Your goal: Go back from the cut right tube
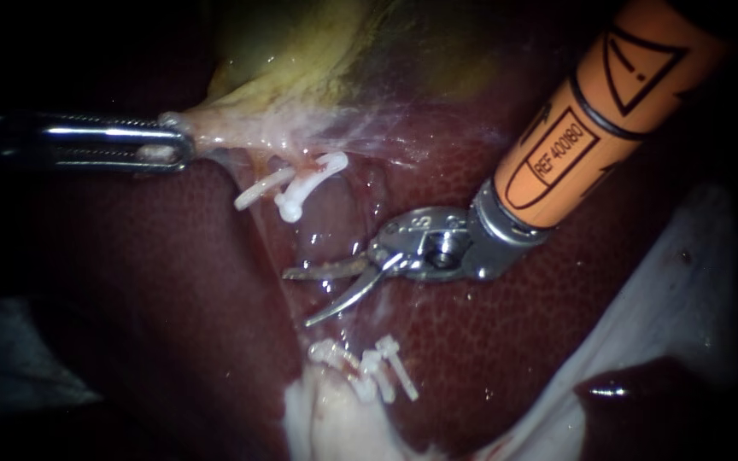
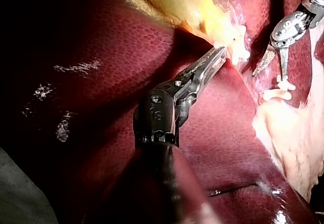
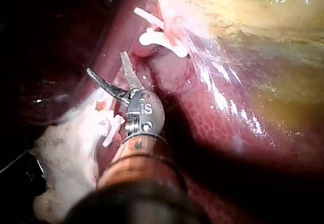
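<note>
- Gaping wide, the hand of the right instrument (image 1: pixel 298 299) lies between the upper clips (image 1: pixel 301 189) and lower clips (image 1: pixel 377 371), touching neither.
- Hand of the left instrument (image 1: pixel 177 145) grips the gallbladder (image 1: pixel 284 68).

Dark red, speckled liver (image 1: pixel 130 282) is filling most of the endoscope view, glistening w/ fluid. Yellow-green gallbladder (image 1: pixel 301 51) is lying along its upper edge. Pale whitish tissue lump (image 1: pixel 335 423) is sitting bottom centre, against the liver. White sheet (image 1: pixel 685 290) is showing lower rt, grey cloth (image 1: pixel 19 358) lower lt.
</note>
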You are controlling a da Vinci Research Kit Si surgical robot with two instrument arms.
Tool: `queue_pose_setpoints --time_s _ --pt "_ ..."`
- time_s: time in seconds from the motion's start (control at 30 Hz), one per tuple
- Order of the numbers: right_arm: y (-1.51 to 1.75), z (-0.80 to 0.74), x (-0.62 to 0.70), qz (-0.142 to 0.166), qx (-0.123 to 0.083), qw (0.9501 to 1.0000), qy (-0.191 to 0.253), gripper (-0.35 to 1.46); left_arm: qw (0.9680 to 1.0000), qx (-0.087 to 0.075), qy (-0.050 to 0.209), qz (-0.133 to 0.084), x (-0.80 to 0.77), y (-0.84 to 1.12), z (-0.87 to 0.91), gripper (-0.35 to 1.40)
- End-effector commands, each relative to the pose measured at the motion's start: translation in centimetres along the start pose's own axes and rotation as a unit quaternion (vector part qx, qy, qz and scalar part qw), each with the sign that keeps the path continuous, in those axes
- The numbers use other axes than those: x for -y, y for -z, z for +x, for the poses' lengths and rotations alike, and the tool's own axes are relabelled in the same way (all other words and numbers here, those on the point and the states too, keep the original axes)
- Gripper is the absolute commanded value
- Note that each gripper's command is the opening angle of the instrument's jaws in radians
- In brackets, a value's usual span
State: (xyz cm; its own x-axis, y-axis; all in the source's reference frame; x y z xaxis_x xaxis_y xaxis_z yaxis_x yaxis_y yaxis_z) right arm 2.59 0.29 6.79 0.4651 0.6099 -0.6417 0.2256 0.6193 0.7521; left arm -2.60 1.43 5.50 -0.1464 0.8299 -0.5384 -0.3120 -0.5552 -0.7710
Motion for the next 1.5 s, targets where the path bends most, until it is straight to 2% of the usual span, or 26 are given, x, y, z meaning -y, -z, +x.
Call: queue_pose_setpoints --time_s 0.03,0.13,0.23,0.33,0.43,0.47,0.57,0.6,0.7,0.8,0.93,1.07,1.23,1.3,1.37,1.4,1.5 --pt "0.00 0.01 0.01 -0.007 -0.003 1.0000 0.000 1.36 1.0000 0.000 0.000 0.000 0.00 0.00 0.00 -0.35" --pt "0.04 -0.02 0.06 -0.039 -0.013 0.9992 -0.002 1.45 1.0000 0.000 0.000 -0.001 0.01 0.00 0.00 -0.35" --pt "0.15 -0.07 0.18 -0.076 -0.023 0.9969 0.000 1.45 1.0000 0.000 0.000 -0.001 0.02 0.00 -0.01 -0.35" --pt "0.30 -0.12 0.34 -0.135 -0.032 0.9895 0.041 1.45 1.0000 0.000 -0.001 -0.001 0.05 0.00 -0.02 -0.35" --pt "0.48 -0.14 0.49 -0.178 -0.025 0.9810 0.073 1.45 1.0000 0.000 -0.001 -0.001 0.06 0.00 -0.02 -0.35" --pt "0.54 -0.13 0.53 -0.190 -0.016 0.9780 0.084 1.45 1.0000 0.000 -0.001 -0.001 0.07 0.00 -0.02 -0.35" --pt "0.74 -0.09 0.66 -0.223 0.031 0.9680 0.111 1.45 1.0000 0.000 -0.001 -0.001 0.08 0.00 -0.03 -0.35" --pt "0.82 -0.07 0.71 -0.233 0.053 0.9641 0.116 1.45 1.0000 0.000 -0.001 0.000 0.08 0.00 -0.03 -0.35" --pt "1.03 0.00 0.83 -0.251 0.098 0.9549 0.125 1.45 1.0000 0.000 -0.001 0.000 0.08 0.00 -0.03 -0.35" --pt "1.21 0.05 0.94 -0.268 0.129 0.9464 0.124 1.45 1.0000 0.000 -0.001 0.000 0.09 0.00 -0.03 -0.35" --pt "1.40 0.05 1.05 -0.291 0.155 0.9371 0.114 1.45 1.0000 0.000 -0.001 0.000 0.10 -0.01 -0.04 -0.35" --pt "1.54 0.09 1.06 -0.308 0.165 0.9300 0.115 1.45 1.0000 0.000 -0.002 0.001 0.12 -0.03 -0.06 -0.35" --pt "1.60 0.11 1.07 -0.327 0.172 0.9226 0.112 1.45 1.0000 -0.001 -0.004 0.003 0.15 -0.10 -0.11 -0.35" --pt "1.61 0.11 1.07 -0.328 0.172 0.9224 0.108 1.45 1.0000 -0.004 -0.005 0.004 0.17 -0.18 -0.15 -0.35" --pt "1.61 0.11 1.08 -0.320 0.171 0.9258 0.107 1.45 1.0000 -0.003 -0.006 0.007 0.21 -0.28 -0.20 -0.35" --pt "1.61 0.11 1.08 -0.310 0.168 0.9299 0.104 1.45 0.9999 -0.003 -0.007 0.010 0.22 -0.34 -0.22 -0.35" --pt "1.62 0.11 1.08 -0.307 0.167 0.9313 0.103 1.45 0.9999 0.002 -0.009 0.012 0.28 -0.52 -0.28 -0.35"
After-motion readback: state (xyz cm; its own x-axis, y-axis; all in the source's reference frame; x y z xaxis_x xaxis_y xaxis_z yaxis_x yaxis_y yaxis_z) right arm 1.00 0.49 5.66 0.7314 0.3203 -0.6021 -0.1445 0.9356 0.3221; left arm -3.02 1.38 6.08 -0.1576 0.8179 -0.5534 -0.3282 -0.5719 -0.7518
